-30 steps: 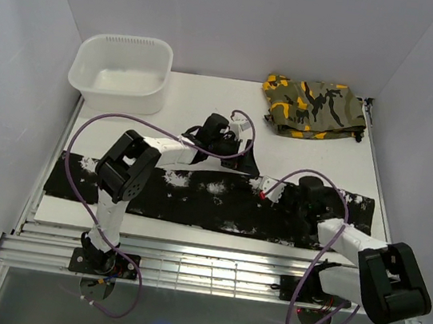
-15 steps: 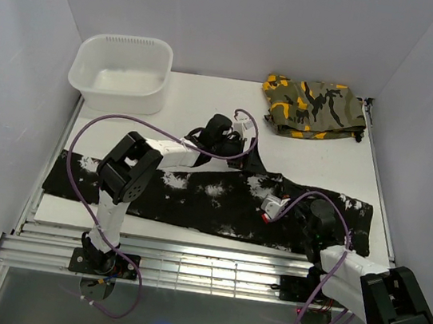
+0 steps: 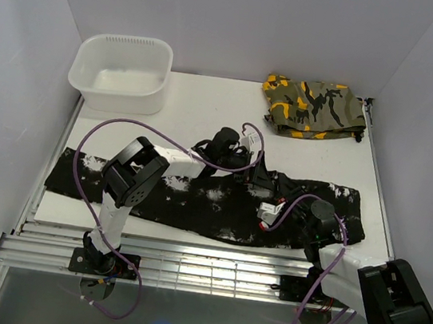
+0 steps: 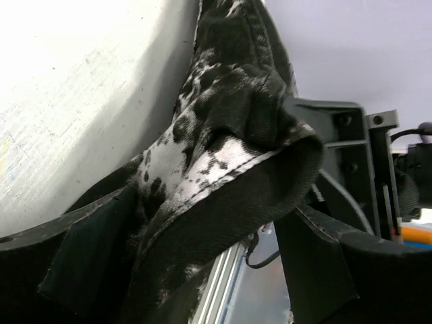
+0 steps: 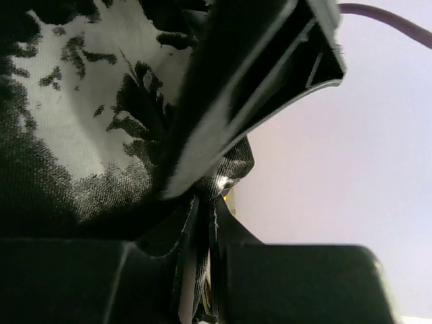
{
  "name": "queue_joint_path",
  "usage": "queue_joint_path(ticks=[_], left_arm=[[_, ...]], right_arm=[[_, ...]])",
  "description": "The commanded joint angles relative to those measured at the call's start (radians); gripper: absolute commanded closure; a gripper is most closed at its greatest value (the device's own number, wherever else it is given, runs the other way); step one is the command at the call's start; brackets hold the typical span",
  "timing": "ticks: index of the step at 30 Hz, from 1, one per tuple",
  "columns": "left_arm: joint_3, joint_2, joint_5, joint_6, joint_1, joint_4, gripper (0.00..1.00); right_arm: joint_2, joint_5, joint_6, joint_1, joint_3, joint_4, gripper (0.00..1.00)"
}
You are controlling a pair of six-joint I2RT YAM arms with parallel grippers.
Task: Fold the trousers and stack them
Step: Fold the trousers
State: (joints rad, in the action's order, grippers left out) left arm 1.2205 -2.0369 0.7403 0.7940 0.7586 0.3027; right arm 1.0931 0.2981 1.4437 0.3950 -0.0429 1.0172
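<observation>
At the far left, a white tub (image 3: 120,76) is standing on the table (image 3: 200,103). In front of it the trousers (image 3: 179,197) are lying stretched across the near half of the table. One end is reaching almost to the left edge and the other is sitting near the right edge, with the cloth bunching up around the middle.

Just right of centre, the left gripper (image 3: 259,176) is hanging over the far edge of that bunch. Its jaws are standing wide apart, and in the wrist view a loose fold is draping between them without being squeezed, so it is not gripping. A little further right and nearer, the right gripper (image 3: 278,211) is clamping tight on a thin fold of the trousers, the cloth pinched between its fingers. At the far right corner a folded camouflage garment (image 3: 313,107) is lying well apart from all this.

The cloth is looking soft, light and limp. It will likely sag, wrinkle and slide on the smooth table rather than hold any shape. A single pinch will probably drag only part of it. Taking hold at an edge or at the waistband corners, with both grippers spread apart, seems the better way to keep a fold straight.
</observation>
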Motion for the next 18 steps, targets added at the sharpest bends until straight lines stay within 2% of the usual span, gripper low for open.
queue_joint_path(ticks=[1, 4, 5, 7, 8, 10, 13, 15, 16, 18], left_arm=[[-0.004, 0.055, 0.042, 0.086, -0.002, 0.079, 0.07], [0.008, 0.047, 0.05, 0.103, -0.004, 0.116, 0.05], [0.022, 0.043, 0.047, 0.1, -0.004, 0.118, 0.05], [0.034, 0.034, 0.022, 0.074, -0.008, 0.118, 0.04], [0.043, 0.029, 0.008, 0.065, -0.015, 0.118, 0.02], [0.051, 0.006, -0.043, 0.042, -0.024, 0.105, 0.02], [0.079, -0.023, -0.135, -0.001, -0.057, 0.09, 0.02], [0.108, -0.029, -0.203, -0.085, -0.091, 0.084, 0.02], [0.122, -0.042, -0.269, -0.113, -0.116, 0.066, 0.02], [0.167, -0.051, -0.309, -0.186, -0.145, 0.055, 0.02]], right_arm=[[-0.025, 0.019, 0.057, 0.004, 0.249, 0.002, 0.92], [-0.068, 0.022, 0.063, 0.005, 0.227, -0.139, 0.71], [-0.079, 0.013, 0.066, 0.005, 0.225, -0.191, 0.49], [-0.116, -0.013, 0.066, 0.005, 0.207, -0.251, 0.25], [-0.13, -0.058, 0.058, 0.005, 0.195, -0.281, 0.07], [-0.163, -0.153, 0.006, 0.002, 0.163, -0.385, 0.02], [-0.189, -0.234, -0.045, -0.04, 0.083, -0.534, 0.04], [-0.206, -0.228, -0.06, -0.129, -0.021, -0.641, 0.06], [-0.217, -0.185, -0.072, -0.166, -0.056, -0.775, 0.07], [-0.208, -0.159, -0.086, -0.246, -0.168, -0.908, 0.07]])
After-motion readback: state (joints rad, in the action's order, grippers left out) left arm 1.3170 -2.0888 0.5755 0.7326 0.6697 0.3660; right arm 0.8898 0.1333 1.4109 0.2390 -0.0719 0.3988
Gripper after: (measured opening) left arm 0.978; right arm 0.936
